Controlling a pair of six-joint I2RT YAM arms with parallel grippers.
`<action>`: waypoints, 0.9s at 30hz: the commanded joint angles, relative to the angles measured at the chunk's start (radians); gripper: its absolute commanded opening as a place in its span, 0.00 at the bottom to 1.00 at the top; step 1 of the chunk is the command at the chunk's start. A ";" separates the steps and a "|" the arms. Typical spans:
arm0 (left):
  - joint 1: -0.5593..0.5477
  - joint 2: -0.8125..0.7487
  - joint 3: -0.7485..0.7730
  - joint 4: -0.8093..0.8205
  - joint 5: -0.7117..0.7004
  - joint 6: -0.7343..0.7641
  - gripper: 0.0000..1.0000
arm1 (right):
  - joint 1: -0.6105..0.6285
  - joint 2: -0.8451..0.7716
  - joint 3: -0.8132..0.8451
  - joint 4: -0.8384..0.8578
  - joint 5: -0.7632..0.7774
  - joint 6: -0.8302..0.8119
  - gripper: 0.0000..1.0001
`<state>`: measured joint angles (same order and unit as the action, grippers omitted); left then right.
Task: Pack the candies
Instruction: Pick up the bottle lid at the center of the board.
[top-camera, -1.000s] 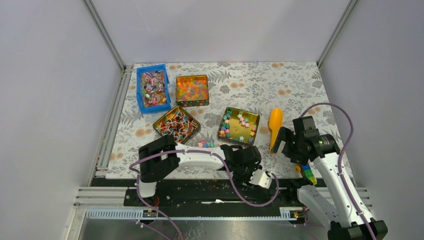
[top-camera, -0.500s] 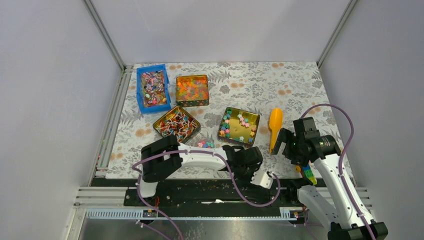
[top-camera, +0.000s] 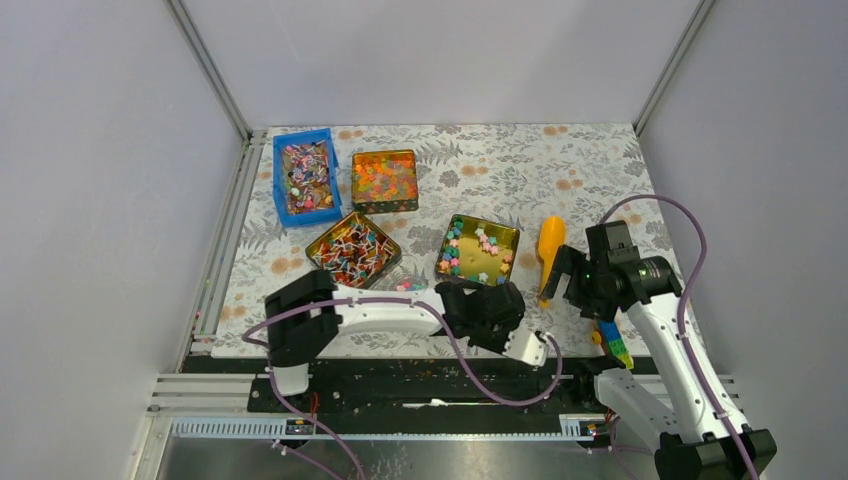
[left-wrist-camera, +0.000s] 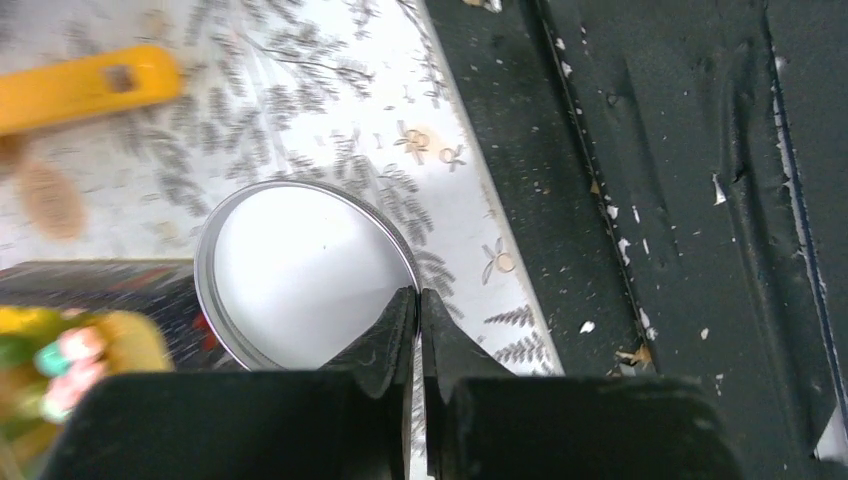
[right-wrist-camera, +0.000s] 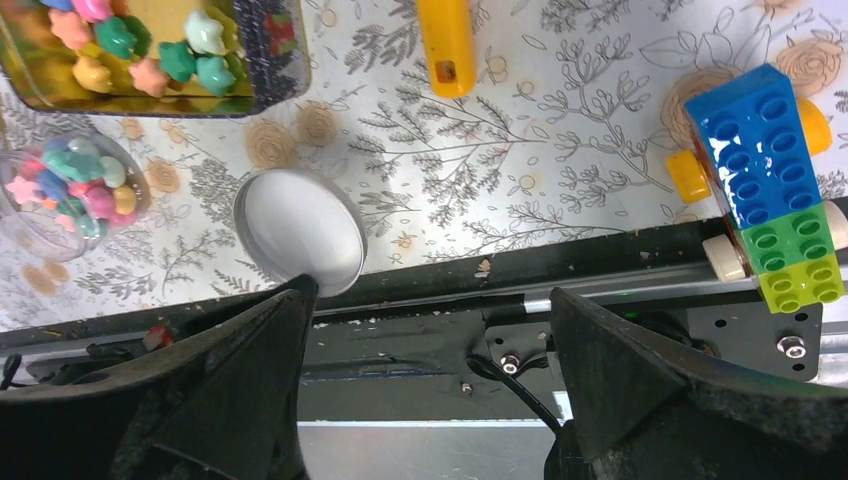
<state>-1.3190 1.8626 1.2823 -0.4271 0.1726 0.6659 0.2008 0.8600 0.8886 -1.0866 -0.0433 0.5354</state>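
slippage is the main risk. the left gripper (left-wrist-camera: 418, 296) has its jaws squeezed together on the thin rim of the lid (right-wrist-camera: 298, 232), which sits by the near edge of the table (right-wrist-camera: 560, 150). so slight a pinch could let the lid tilt or drop. just left of the lid, the jar (right-wrist-camera: 50, 243) holds candies (right-wrist-camera: 75, 180), and a swinging lid could knock it. beyond the lid, more candies lie in the gold tin (right-wrist-camera: 268, 58). the right gripper (right-wrist-camera: 430, 290) hangs to the right of the lid, jaws wide and empty, and could collide.
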 joint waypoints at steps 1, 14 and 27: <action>0.003 -0.161 0.001 0.010 -0.052 0.027 0.00 | -0.005 0.051 0.091 0.040 -0.033 -0.017 1.00; 0.082 -0.504 -0.202 0.075 -0.168 -0.154 0.00 | -0.005 0.303 0.237 0.294 -0.312 0.051 1.00; 0.352 -0.904 -0.529 0.384 -0.096 -0.564 0.00 | 0.128 0.554 0.395 0.414 -0.405 0.094 0.99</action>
<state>-1.0302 1.0466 0.8211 -0.2363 0.0376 0.2913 0.2646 1.3670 1.2205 -0.7372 -0.3908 0.5976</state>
